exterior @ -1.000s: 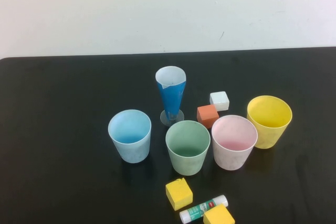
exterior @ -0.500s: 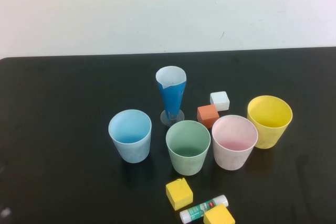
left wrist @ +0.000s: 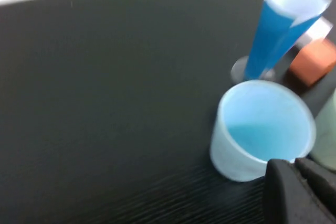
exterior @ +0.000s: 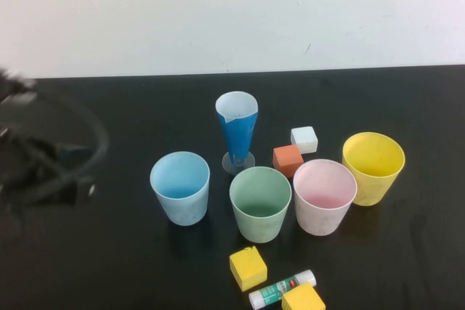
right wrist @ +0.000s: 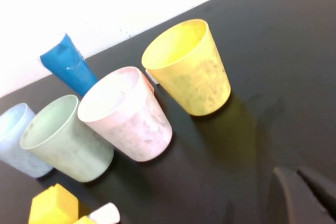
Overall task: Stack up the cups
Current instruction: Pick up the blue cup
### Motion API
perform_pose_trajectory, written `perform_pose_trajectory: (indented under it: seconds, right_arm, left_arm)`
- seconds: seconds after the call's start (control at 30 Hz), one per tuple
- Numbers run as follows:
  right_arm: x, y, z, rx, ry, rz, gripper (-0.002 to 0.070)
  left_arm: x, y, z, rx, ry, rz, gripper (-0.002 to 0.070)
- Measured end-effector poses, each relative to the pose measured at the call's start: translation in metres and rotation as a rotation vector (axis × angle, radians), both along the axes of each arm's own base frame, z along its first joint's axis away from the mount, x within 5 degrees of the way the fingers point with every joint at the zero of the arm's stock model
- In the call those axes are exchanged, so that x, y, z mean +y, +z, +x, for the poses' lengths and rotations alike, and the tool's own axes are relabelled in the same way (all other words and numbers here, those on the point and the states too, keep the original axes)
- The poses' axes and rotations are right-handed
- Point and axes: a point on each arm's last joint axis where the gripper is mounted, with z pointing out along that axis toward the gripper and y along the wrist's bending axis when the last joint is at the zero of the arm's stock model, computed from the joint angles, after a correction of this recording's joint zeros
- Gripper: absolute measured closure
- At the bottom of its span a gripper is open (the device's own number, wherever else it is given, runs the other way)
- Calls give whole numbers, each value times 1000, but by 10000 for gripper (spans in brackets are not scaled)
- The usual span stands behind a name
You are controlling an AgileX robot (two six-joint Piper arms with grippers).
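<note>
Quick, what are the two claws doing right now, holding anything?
Left end effector: shut, empty, beside the light blue cup.
Right end effector: shut, empty.

A matte black tabletop point(exterior: 109, 266) with a faint wood-grain texture fills the lower part of the high view. Behind its straight far edge rises a plain off-white wall point(exterior: 182, 12), marked by a few thin dark scratches and evenly, softly lit.

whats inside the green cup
Nothing shows inside the green cup; its bottom looks bare, though the near wall hides some. Left gripper, shut, is by the blue cup; right gripper, shut, is near the yellow cup.
</note>
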Motion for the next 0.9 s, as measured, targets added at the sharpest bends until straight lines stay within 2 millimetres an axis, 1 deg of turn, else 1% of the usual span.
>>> perform_pose_trajectory:
  seconds: [0.17,0.27,0.4,0.53,0.7,0.77,0.83,0.87,0.9]
  right_arm:
    - [0,0,0,0,6,-10,678]
    - [0,0,0,-1,9,-16,678]
    - [0,0,0,-5,11,-25,678]
    - [0,0,0,-8,13,-33,678]
    - [0,0,0,-9,14,-35,678]
    - [0,0,0,-10,15,-40,678]
    - [0,0,0,-10,15,-40,678]
    - [0,0,0,-10,15,-40,678]
    - [0,0,0,-10,15,-40,678]
  left_arm:
    - [-5,0,45,134,-43,63,677]
    - [-8,7,66,181,-58,76,677]
    - [-13,11,91,255,-65,68,677]
    - [-28,6,113,336,-92,165,677]
    - [-58,-13,129,444,-86,352,668]
    - [-72,-21,134,480,-102,405,627]
    - [-82,-27,139,502,-120,431,557]
    - [-88,-30,142,515,-126,434,493]
    - [-92,-32,144,521,-127,433,445]
